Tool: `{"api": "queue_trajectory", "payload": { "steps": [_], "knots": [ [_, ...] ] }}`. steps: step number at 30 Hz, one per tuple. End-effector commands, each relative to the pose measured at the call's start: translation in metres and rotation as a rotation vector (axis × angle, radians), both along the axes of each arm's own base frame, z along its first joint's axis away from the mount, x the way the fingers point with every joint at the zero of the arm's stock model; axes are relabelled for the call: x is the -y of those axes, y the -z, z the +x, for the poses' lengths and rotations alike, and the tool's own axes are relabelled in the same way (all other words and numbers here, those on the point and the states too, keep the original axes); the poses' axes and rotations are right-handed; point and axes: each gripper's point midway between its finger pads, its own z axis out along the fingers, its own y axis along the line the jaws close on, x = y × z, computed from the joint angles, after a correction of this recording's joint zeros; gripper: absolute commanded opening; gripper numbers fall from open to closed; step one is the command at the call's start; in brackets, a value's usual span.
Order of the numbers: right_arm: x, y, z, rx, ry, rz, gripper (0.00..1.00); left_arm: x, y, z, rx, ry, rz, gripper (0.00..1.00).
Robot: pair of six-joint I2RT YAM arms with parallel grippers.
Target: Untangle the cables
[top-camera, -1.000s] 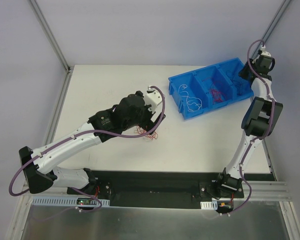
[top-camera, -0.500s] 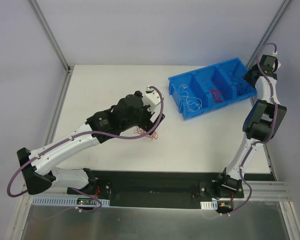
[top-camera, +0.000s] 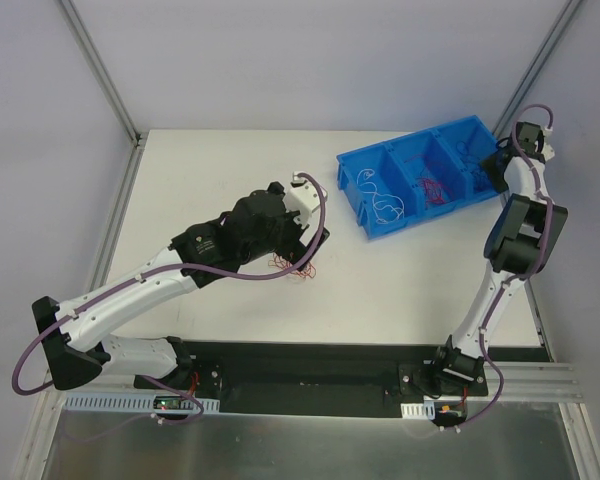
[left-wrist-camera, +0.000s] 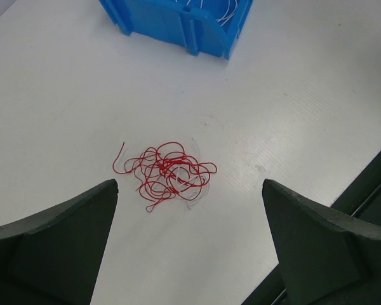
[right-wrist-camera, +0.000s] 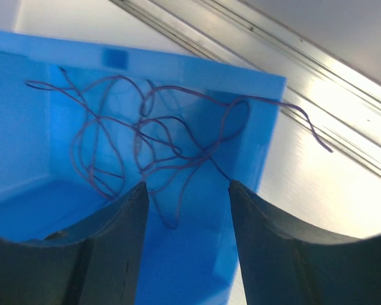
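the left gripper (left-wrist-camera: pixel 189 190) hangs with jaws wide apart and empty over the red tangle of cables (left-wrist-camera: pixel 168 175), which lies on the white table (left-wrist-camera: pixel 63 95) just off centre toward 8 o'clock. the right gripper (right-wrist-camera: pixel 187 187), jaws parted and holding nothing, hovers above the end compartment of the blue bin (right-wrist-camera: pixel 178 63) at the table's 1 o'clock. a dark cable (right-wrist-camera: pixel 146 133) lies looped there, one end trailing over the wall at 3 o'clock.

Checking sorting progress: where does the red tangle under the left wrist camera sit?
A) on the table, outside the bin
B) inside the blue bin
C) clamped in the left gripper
A: the red tangle lies loose on the white table, short of the blue bin.
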Motion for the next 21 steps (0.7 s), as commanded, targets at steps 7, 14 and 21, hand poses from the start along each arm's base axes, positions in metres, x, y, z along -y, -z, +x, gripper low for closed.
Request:
{"api": "queue_trajectory", "payload": {
  "steps": [7, 14, 21],
  "knots": [
    [-0.009, 0.015, 0.029, 0.025, 0.05, 0.057, 0.52, 0.005, -0.002, 0.001, 0.021, 0.008, -0.005, 0.96],
    [-0.02, 0.006, 0.051, 0.056, -0.006, 0.004, 0.14, 0.005, -0.001, 0.001, 0.023, 0.007, -0.001, 0.96],
    [-0.042, -0.025, 0.086, 0.18, -0.122, -0.007, 0.0, 0.004, -0.002, 0.002, 0.026, 0.005, -0.001, 0.96]
  ]
}}
